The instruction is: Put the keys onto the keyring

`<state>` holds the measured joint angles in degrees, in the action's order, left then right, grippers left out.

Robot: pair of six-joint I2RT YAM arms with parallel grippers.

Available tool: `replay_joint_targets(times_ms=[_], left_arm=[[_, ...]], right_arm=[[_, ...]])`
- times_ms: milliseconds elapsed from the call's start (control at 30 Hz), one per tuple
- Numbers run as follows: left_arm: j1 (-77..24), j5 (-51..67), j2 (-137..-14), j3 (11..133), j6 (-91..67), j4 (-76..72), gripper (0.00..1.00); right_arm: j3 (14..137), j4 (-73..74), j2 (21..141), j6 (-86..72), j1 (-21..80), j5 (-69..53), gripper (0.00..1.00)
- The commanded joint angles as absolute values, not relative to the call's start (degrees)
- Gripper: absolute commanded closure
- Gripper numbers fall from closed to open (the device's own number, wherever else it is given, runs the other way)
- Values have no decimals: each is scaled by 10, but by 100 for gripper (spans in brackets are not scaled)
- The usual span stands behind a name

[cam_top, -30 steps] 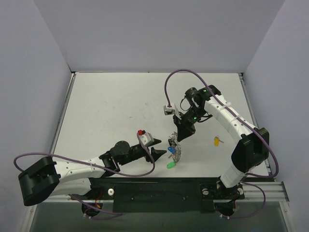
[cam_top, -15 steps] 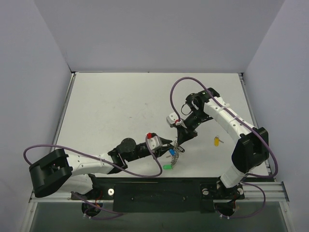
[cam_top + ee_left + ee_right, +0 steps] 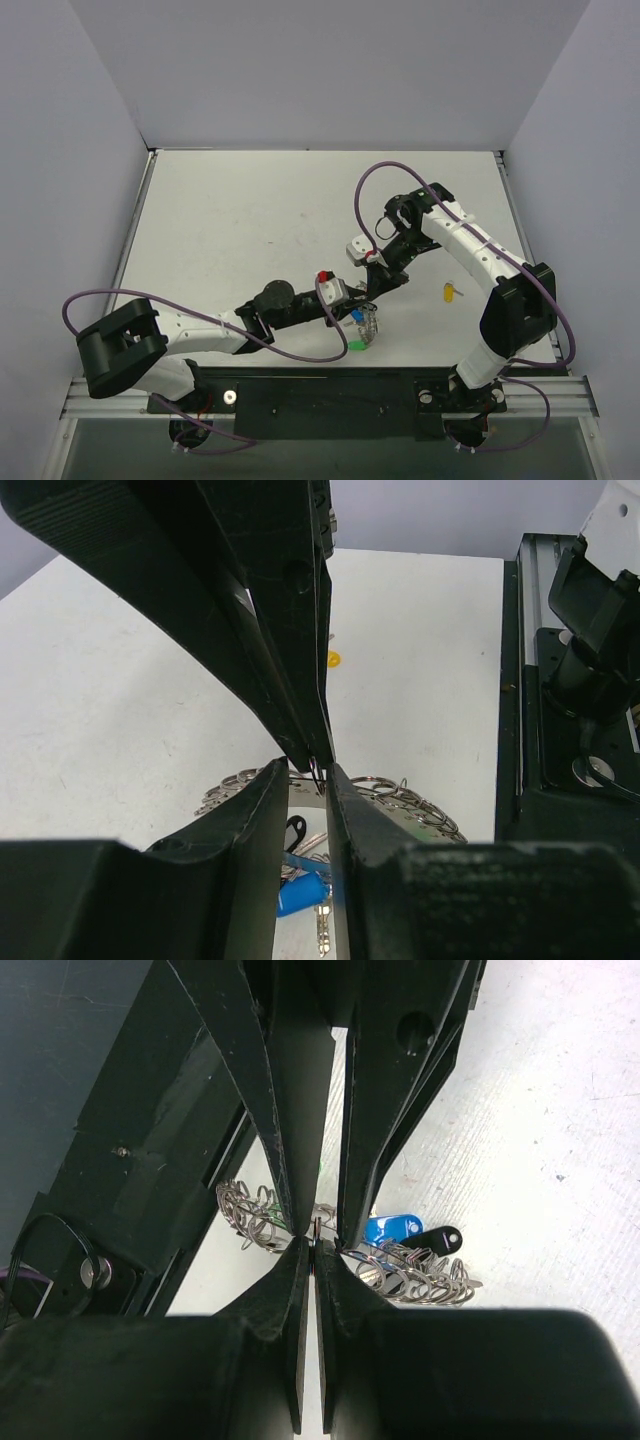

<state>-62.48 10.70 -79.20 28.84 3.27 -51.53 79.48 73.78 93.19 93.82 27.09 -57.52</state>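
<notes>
White table [image 3: 220,230], grey walls on three sides, black rail along the bottom edge of the top view.

1. Change. The left arm [image 3: 200,335] has reached further toward lower centre than a second ago. The left gripper [image 3: 350,303], then spread wide and short of the ring, now sits on it with the jaws drawn in; they are still closing on the beaded rim. The right gripper [image 3: 368,293] has stayed at the ring and is pinched shut on the same rim.
2. Meaning. The keyring [image 3: 366,326] stays just below centre and is not yet held from both sides, the footing needed to part the loop. The blue key [image 3: 357,315] lies at the ring. The green key [image 3: 353,346] lies just below it. The yellow key [image 3: 450,292] lies well apart at right, not yet loaded.
3. Views. The top view alone shows all three keys and both arms. The left wrist view shows daylight between its own fingers, with the ring wire at their tips. The right wrist view shows its own fingers almost touching, the rim nipped between them.
</notes>
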Motion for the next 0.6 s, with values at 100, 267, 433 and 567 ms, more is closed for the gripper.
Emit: replay_joint_targets(times_ms=[100,267,433,567], left_arm=[[-626,109,-797,320,33,-501,71],[-626,108,-797,318,31,-490,72],[-626,109,-798,317,28,-483,72],[-626,109,-799,322,27,-481,74]], right_arm=[[793,880,905,958,273,-617,100],[793,881,905,957,272,-616,100],[795,880,906,956,272,-617,100],[793,881,907,956,272,-619,100]])
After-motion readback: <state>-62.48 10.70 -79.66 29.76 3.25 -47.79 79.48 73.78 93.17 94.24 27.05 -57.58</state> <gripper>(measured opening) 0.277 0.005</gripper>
